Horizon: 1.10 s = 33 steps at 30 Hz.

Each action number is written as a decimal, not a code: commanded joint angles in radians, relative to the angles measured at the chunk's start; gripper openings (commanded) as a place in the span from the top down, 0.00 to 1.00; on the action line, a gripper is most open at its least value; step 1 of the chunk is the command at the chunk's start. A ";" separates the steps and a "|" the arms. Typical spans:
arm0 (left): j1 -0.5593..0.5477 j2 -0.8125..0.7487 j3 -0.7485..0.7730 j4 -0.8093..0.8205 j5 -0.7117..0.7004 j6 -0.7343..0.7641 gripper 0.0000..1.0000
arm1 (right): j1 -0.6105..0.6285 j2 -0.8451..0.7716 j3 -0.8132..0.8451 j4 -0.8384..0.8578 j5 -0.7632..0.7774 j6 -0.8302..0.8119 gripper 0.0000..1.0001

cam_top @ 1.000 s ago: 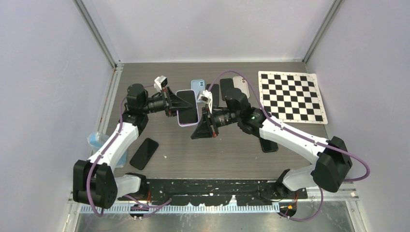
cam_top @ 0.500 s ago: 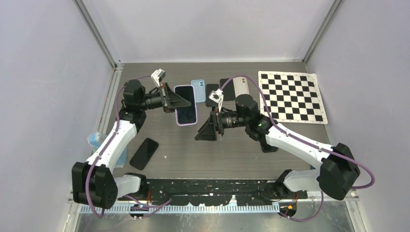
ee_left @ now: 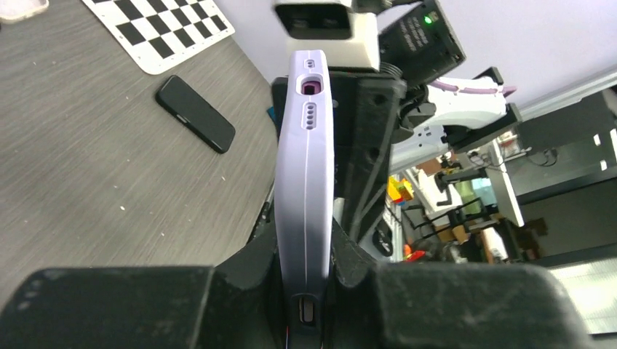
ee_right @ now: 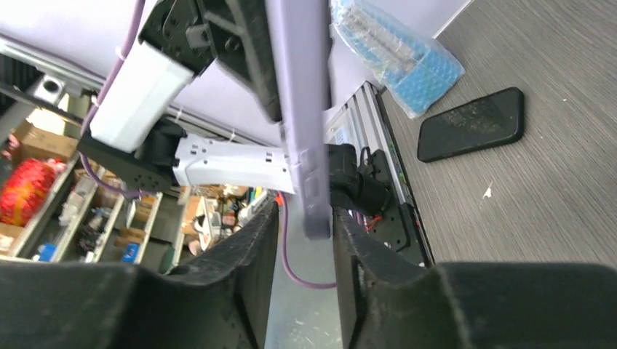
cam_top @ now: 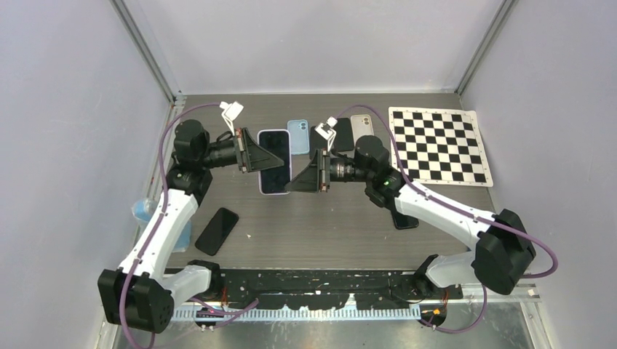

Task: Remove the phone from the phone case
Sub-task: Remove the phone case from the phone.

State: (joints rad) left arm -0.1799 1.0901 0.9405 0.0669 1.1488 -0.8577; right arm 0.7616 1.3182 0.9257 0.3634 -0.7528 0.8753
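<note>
We clamp the left pincer [ee_left: 305, 251] on the lilac phone case [ee_left: 304, 145] to steady it aloft, while the right pincer [ee_right: 305, 214] straddles the opposite end, jaws unclosed, ready to pry.

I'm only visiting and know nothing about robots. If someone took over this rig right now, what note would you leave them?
Left hand: shut on one edge of the cased phone.
Right hand: fingers sit either side of the opposite edge; I can't tell if they grip.
Things: the phone is screen up between the two hands, inside its lilac case.
Done: the left hand has hold of it.
Left: work the case off and free the phone.
</note>
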 commanded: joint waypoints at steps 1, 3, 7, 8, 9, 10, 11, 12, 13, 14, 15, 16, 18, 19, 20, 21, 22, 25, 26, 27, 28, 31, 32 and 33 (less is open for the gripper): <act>0.006 -0.064 0.041 0.029 0.025 0.065 1.00 | 0.001 0.054 0.038 0.147 0.020 0.129 0.65; 0.006 -0.068 0.045 0.011 0.016 0.065 1.00 | 0.001 0.083 0.041 0.158 0.004 0.132 0.71; 0.006 -0.064 0.085 -0.085 -0.039 0.057 1.00 | 0.002 0.106 0.041 0.151 -0.056 0.057 0.77; 0.006 -0.065 0.096 -0.118 -0.063 0.050 1.00 | 0.002 0.106 0.040 0.149 -0.083 0.037 0.79; 0.006 -0.067 0.102 -0.133 -0.085 0.027 1.00 | 0.003 0.104 0.033 0.153 -0.101 -0.018 0.80; 0.005 -0.066 0.105 -0.136 -0.100 -0.005 1.00 | 0.004 0.103 0.027 0.158 -0.137 -0.046 0.80; 0.006 -0.062 0.107 -0.137 -0.110 -0.043 1.00 | 0.005 0.097 0.016 0.163 -0.154 -0.110 0.80; 0.006 -0.053 0.109 -0.137 -0.106 -0.085 1.00 | 0.005 0.096 0.016 0.137 -0.186 -0.180 0.80; 0.004 -0.044 0.114 -0.137 -0.098 -0.121 1.00 | 0.005 0.097 0.030 0.110 -0.205 -0.216 0.80; 0.004 -0.033 0.115 -0.137 -0.088 -0.157 1.00 | 0.006 0.100 0.041 0.039 -0.242 -0.289 0.80; 0.004 -0.025 0.114 -0.139 -0.085 -0.186 1.00 | 0.007 0.105 0.064 0.009 -0.259 -0.326 0.79; 0.005 -0.019 0.114 -0.143 -0.084 -0.211 1.00 | 0.009 0.107 0.080 -0.047 -0.291 -0.387 0.79; 0.005 -0.016 0.109 -0.142 -0.094 -0.240 1.00 | 0.013 0.114 0.103 -0.130 -0.320 -0.476 0.77; 0.005 -0.016 0.107 -0.145 -0.098 -0.250 1.00 | 0.014 0.117 0.121 -0.162 -0.322 -0.506 0.77; 0.005 -0.013 0.105 -0.145 -0.098 -0.262 1.00 | 0.016 0.120 0.132 -0.236 -0.322 -0.570 0.76; 0.004 -0.008 0.102 -0.146 -0.098 -0.277 1.00 | 0.020 0.122 0.153 -0.270 -0.316 -0.600 0.76; 0.002 -0.005 0.099 -0.145 -0.098 -0.287 1.00 | 0.022 0.123 0.162 -0.326 -0.299 -0.650 0.76; 0.003 0.008 0.087 -0.145 -0.100 -0.308 1.00 | 0.031 0.127 0.190 -0.408 -0.282 -0.716 0.76; 0.002 0.014 0.085 -0.145 -0.098 -0.313 1.00 | 0.033 0.129 0.193 -0.426 -0.281 -0.733 0.76; 0.002 0.019 0.083 -0.145 -0.095 -0.317 1.00 | 0.036 0.130 0.198 -0.435 -0.279 -0.744 0.76; 0.002 0.022 0.081 -0.144 -0.092 -0.322 1.00 | 0.038 0.131 0.204 -0.452 -0.276 -0.762 0.75; 0.002 0.036 0.080 -0.144 -0.092 -0.326 1.00 | 0.045 0.136 0.217 -0.510 -0.269 -0.818 0.75; 0.002 0.039 0.081 -0.145 -0.087 -0.330 1.00 | 0.046 0.137 0.224 -0.522 -0.268 -0.831 0.75; 0.002 0.044 0.083 -0.145 -0.085 -0.332 1.00 | 0.049 0.138 0.228 -0.547 -0.263 -0.857 0.75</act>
State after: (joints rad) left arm -0.1890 1.1225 0.9787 -0.1246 1.1053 -0.9668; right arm 0.7448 1.4258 1.1481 -0.0059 -0.9573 0.2798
